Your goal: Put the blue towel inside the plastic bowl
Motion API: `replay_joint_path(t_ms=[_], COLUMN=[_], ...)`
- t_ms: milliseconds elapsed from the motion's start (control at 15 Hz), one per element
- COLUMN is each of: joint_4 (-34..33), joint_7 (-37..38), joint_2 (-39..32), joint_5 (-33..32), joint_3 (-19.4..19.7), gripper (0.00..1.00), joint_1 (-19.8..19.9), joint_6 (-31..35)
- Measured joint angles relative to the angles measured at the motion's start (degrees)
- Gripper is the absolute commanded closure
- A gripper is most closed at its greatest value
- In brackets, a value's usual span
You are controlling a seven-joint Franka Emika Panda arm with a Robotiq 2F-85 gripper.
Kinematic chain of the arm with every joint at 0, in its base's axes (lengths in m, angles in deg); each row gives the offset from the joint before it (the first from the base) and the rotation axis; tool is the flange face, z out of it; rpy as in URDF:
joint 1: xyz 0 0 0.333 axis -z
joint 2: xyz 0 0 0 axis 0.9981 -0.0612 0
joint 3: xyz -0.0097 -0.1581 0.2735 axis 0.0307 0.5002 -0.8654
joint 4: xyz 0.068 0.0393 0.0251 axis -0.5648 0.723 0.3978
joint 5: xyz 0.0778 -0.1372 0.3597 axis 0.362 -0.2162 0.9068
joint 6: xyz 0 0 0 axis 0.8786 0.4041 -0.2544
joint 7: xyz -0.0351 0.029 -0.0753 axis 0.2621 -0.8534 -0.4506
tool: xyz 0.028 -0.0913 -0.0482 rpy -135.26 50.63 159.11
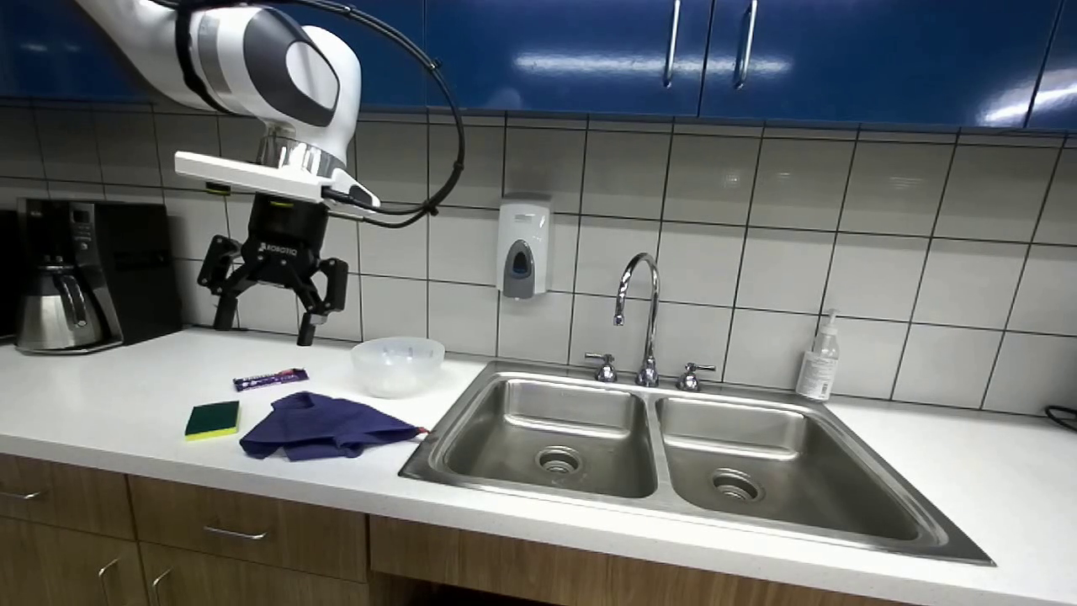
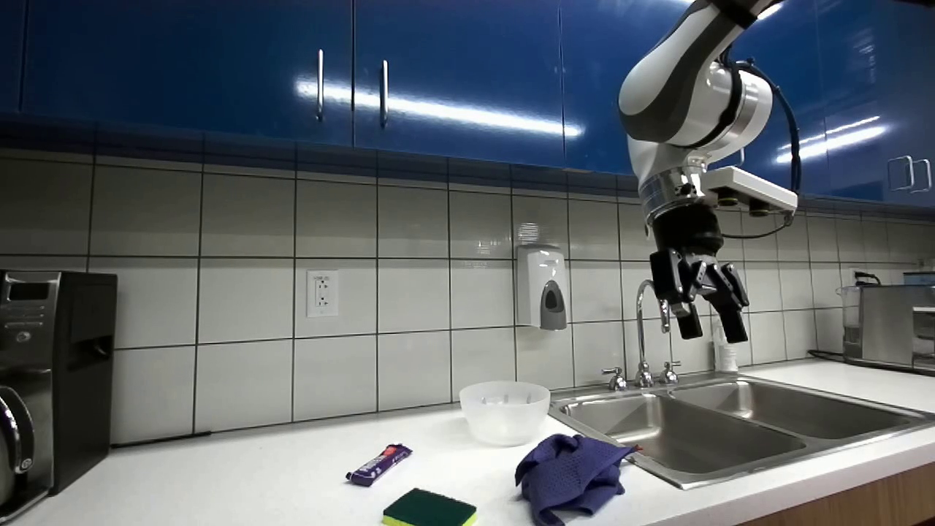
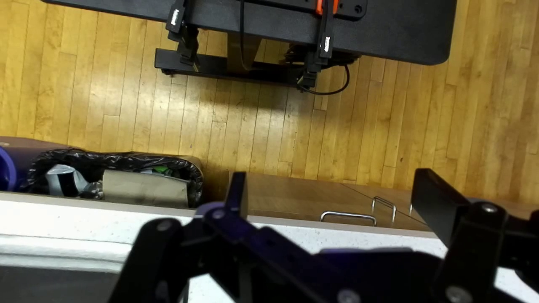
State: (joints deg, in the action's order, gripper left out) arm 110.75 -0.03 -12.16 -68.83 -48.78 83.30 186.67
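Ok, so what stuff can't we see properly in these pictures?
Crumpled purple-blue cloth towel: its underside is hidden by its own folds, both exterior views.
Thin purple-wrapped bar: print too small to read, both exterior views.
Black-and-silver coffee maker: partly cut off by the left edge, in an exterior view.
Black-lined bin: a flat tan sheet hides some contents, wrist view.

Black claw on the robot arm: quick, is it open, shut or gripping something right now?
Robotiq gripper: open and holding nothing; the purple-blue towel lies on the white counter.
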Motion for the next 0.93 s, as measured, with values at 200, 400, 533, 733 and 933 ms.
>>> replay_joint_path(t_ms=[200,400,533,733,933], joint_4=[1.28,4.66,6.99,9.34,9.85], joint_7=[0.48,3.57,6.65,11.35,14.52], joint_2=[0.48,1.73,2.04,1.50,-0.23], joint_5=[0.90,3.36,4.68,4.92,4.58], joint_3=[-1.72,-4.96,-7.49,-10.74,-12.06], gripper=[0.00,0.00,0.00,0.00,0.00], joint_1=[-0.63,-2.66,-4.43,-6.38,-6.66], joint_6=[0.16,1.87,4.75,9.39,12.56])
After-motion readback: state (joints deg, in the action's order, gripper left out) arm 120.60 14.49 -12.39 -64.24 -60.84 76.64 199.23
